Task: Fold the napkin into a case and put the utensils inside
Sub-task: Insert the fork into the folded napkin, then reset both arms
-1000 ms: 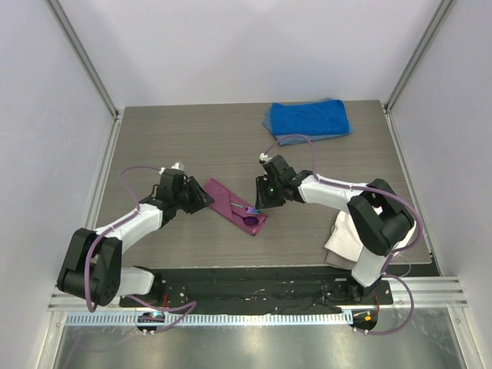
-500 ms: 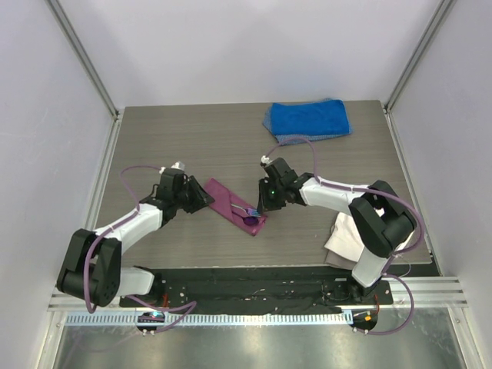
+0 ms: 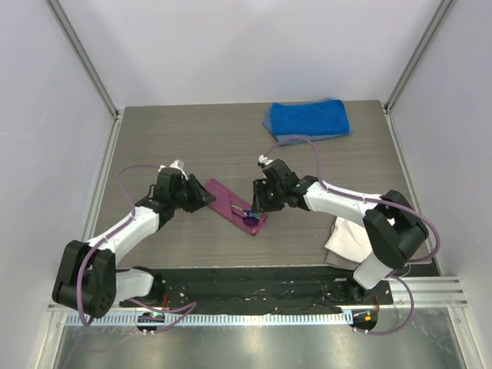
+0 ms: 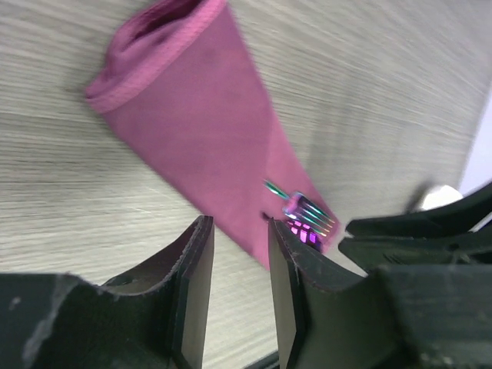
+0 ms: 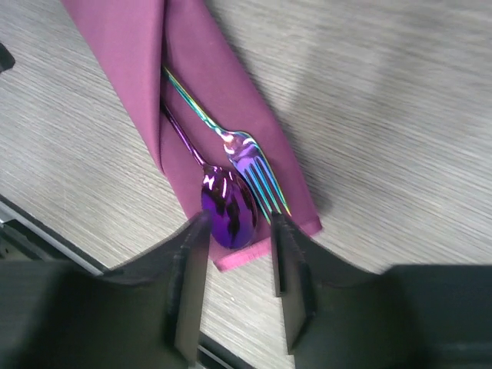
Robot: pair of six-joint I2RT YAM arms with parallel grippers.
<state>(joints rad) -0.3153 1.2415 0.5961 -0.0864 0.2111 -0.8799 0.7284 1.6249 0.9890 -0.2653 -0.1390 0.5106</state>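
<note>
Magenta case (image 5: 223,92) with spoon (image 5: 227,209) and fork (image 5: 254,173) lies beneath parted right fingers (image 5: 191,292), seemingly beyond parted left fingers (image 4: 192,277)

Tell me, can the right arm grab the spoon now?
Probably yes. The right gripper hangs over the spoon, jaws apart, nothing between. The fork lies beside it and might get caught too.

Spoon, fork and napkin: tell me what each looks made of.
Spoon: probably metal, glossy purple coating; its bowl mirrors dark reflections. Fork: probably metal too, iridescent finish; tines shift teal to violet. Napkin: thin matte magenta cloth; soft fold and a stitched hem show.
</note>
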